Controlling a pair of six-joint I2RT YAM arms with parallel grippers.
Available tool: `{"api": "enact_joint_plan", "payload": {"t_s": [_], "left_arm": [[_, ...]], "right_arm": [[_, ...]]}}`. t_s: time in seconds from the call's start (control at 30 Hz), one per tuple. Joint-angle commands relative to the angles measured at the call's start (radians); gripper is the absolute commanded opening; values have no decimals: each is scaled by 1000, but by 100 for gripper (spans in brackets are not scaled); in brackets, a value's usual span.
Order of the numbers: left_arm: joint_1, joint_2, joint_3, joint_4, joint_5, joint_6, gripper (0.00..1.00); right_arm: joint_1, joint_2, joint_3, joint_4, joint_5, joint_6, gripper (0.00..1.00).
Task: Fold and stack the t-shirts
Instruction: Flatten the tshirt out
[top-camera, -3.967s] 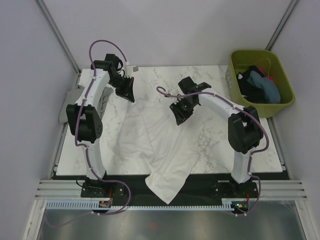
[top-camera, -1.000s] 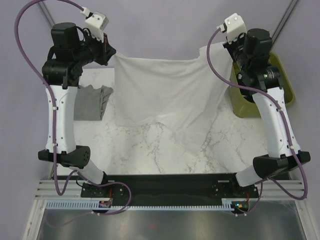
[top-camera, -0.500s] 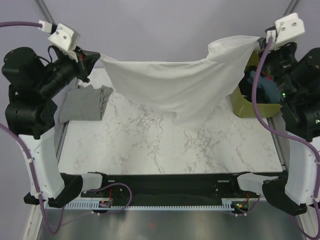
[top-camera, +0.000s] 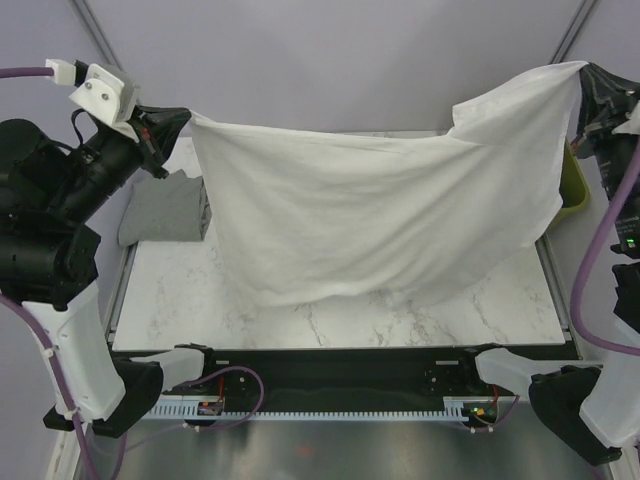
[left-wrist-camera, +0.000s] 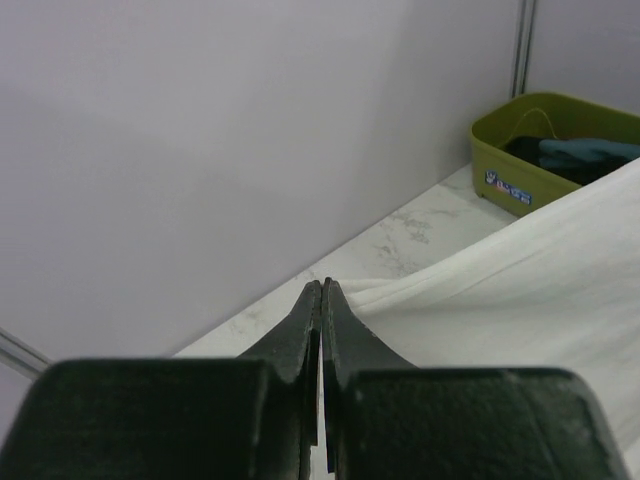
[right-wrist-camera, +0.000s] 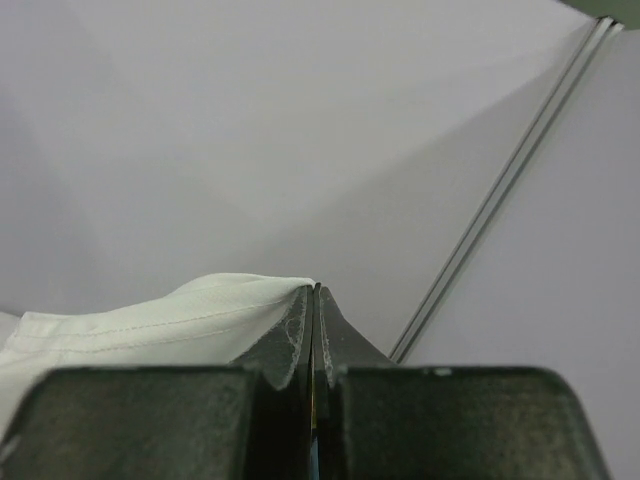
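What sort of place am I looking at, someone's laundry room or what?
Probably a robotics lab test cell, not a home: bare partition walls with metal posts, a left arm and right arm mounted at a marble-look table, holding up a white t-shirt.

Right gripper (right-wrist-camera: 315, 292): dark fingers pressed flat together, no gap, tips pointing up at mid-frame. White t-shirt (right-wrist-camera: 150, 318) is pinched between them by a hemmed edge, and the cloth runs off left and down to the frame's edge. Double stitch line visible along the hem. The fold sits level with the fingertips. Behind is a plain pale lilac wall (right-wrist-camera: 230, 120). A thin metal frame strip (right-wrist-camera: 503, 195) runs diagonally from the top right corner down towards the fingers.
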Motion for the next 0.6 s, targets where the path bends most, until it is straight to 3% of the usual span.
{"api": "enact_joint_plan", "payload": {"t_s": [0.0,0.17,0.33,0.57], "left_arm": [[0,31,-93,17,-20,38,2],[0,36,-387,84,-34,89,2],[1,131,-600,189,-38,135,2],[35,435,-632,340,-57,160,2]], "right_arm": [[0,14,-135,52,-35,-22,0],[-1,18,-450,207,-95,-38,0],[-1,153,-652,345,-152,-41,0],[-49,486,-688,486,-147,-64,0]]}}
